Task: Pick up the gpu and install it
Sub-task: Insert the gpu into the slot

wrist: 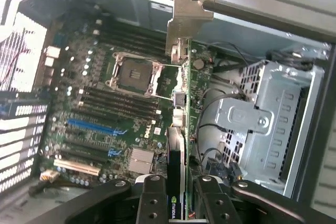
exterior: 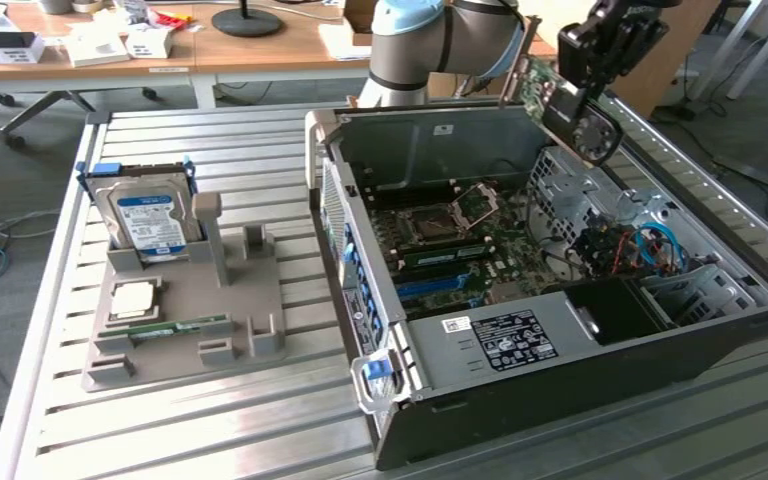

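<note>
The gripper (wrist: 180, 183) is clamped on the gpu (wrist: 188, 108). Its black fingers (wrist: 152, 198) press on the two flat faces, and the card stands edge-on between the jaws, running straight away from them. The card's metal bracket (wrist: 186, 17) is at the end farthest from the fingers.

Beyond the card lies the motherboard (wrist: 94, 108), with the open processor socket (wrist: 134, 72) and a blue slot (wrist: 89, 127) to one side of the card's edge and a silver drive cage (wrist: 257, 119) to the other. The card hangs above the board and is not seated in any slot.

In the exterior view the held card is in the upper right of the frame, just over the far rim of the open computer case (exterior: 558, 390). The case lies on its side on a slatted metal table (exterior: 197, 420).

In the left half of that frame, well apart from the gripper, a grey holder (exterior: 244, 310) carries an upright hard drive (exterior: 148, 222), a processor chip (exterior: 135, 298) and a memory stick (exterior: 177, 328).

The arm (exterior: 424, 40) rises at the top centre, with wooden desks (exterior: 264, 50) behind it.
</note>
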`<control>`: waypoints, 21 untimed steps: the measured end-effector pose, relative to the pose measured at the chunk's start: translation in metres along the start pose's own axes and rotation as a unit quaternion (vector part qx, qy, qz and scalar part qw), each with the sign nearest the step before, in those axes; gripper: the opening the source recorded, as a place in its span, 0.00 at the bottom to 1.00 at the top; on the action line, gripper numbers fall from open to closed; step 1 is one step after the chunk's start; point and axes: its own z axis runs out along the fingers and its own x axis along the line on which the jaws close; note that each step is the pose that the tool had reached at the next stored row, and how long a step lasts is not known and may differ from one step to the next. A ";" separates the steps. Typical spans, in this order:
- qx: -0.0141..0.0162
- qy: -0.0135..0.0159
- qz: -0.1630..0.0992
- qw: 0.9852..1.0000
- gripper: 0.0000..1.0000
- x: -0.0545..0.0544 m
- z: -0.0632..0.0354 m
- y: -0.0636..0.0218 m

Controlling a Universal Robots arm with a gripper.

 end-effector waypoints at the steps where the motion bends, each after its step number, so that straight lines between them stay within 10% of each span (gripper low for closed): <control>1: 0.000 0.001 -0.009 1.000 0.26 0.000 0.0000 0.0000; 11: 0.000 0.008 -0.100 0.995 0.26 0.000 0.0003 0.0000; 21: 0.000 0.015 -0.190 0.982 0.26 0.000 0.0007 0.0000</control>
